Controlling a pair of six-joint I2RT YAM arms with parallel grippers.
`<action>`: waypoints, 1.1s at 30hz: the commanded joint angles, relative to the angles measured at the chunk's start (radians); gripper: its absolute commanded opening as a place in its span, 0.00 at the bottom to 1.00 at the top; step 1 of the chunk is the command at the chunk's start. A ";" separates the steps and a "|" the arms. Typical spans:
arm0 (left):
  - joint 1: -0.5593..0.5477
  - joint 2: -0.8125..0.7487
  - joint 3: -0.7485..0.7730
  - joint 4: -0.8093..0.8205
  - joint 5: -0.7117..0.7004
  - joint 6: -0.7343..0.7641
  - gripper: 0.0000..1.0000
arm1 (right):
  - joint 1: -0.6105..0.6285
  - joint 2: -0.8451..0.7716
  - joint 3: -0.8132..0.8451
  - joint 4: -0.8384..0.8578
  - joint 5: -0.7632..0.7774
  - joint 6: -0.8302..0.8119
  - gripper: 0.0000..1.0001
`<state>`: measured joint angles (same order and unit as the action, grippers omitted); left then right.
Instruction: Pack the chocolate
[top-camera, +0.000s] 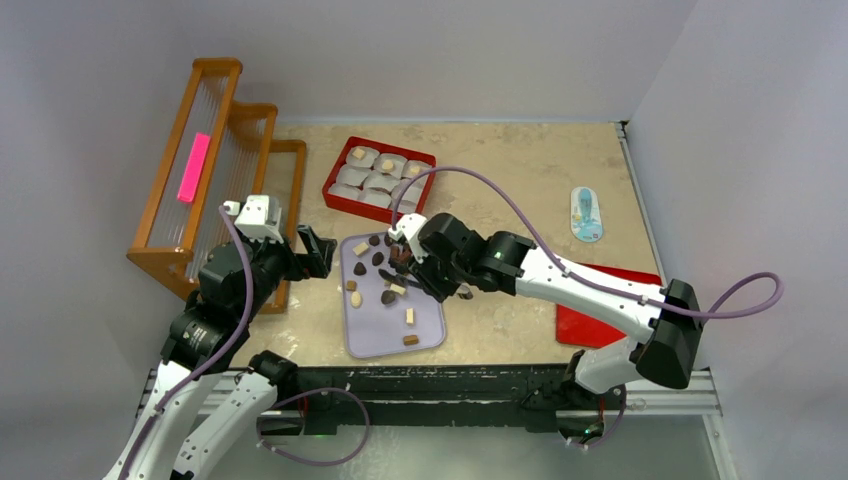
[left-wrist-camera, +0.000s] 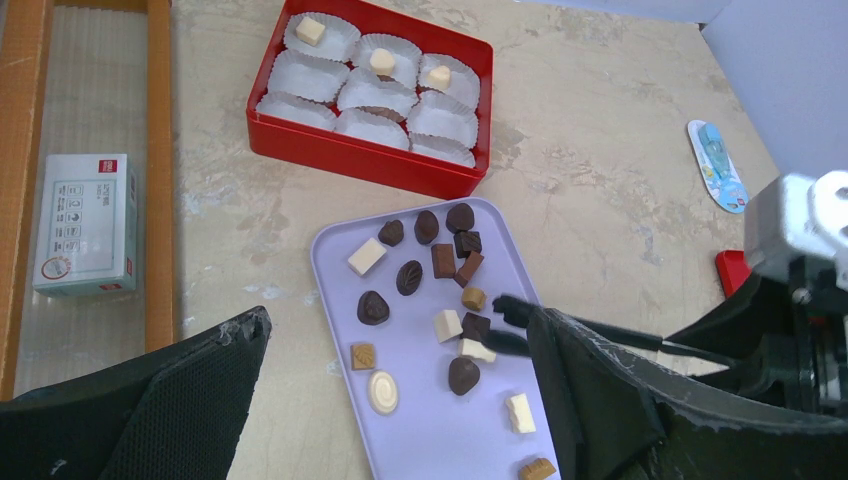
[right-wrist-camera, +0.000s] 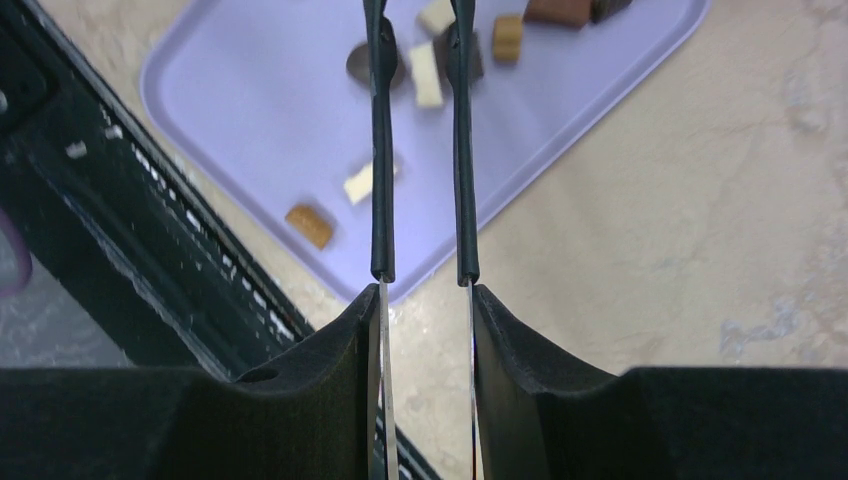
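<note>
Chocolate pieces (left-wrist-camera: 373, 307) in dark brown, light brown and cream lie scattered on a lavender tray (left-wrist-camera: 420, 440). A red box (left-wrist-camera: 340, 155) of white paper cups stands behind it; three cups hold a piece (left-wrist-camera: 311, 30). My right gripper (right-wrist-camera: 425, 300) is shut on black tongs (right-wrist-camera: 381, 150). The tong tips (left-wrist-camera: 508, 306) hang, slightly apart, over a dark block (left-wrist-camera: 476, 326) and a white piece (right-wrist-camera: 424, 72) mid-tray; nothing is lifted. My left gripper (left-wrist-camera: 398, 320) stands open to the left of the tray, holding nothing.
A wooden rack (top-camera: 215, 170) with a pink strip (top-camera: 194, 167) and a white carton (left-wrist-camera: 85, 222) fills the left side. A red lid (top-camera: 600, 320) lies at the right under my right arm. A blue-and-white packet (top-camera: 586, 213) lies far right.
</note>
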<state>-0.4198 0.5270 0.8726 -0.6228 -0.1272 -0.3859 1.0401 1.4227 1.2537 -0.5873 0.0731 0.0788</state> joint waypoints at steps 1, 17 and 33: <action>-0.002 0.004 0.007 0.029 0.004 -0.012 1.00 | 0.020 -0.013 -0.013 -0.079 -0.021 -0.014 0.37; -0.002 0.001 0.007 0.028 0.001 -0.012 1.00 | 0.023 0.071 -0.009 -0.127 0.054 -0.034 0.38; -0.002 0.002 0.006 0.028 0.005 -0.012 1.00 | 0.024 0.132 -0.010 -0.080 0.037 -0.043 0.40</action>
<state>-0.4198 0.5274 0.8726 -0.6228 -0.1272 -0.3859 1.0603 1.5642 1.2350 -0.6941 0.1303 0.0551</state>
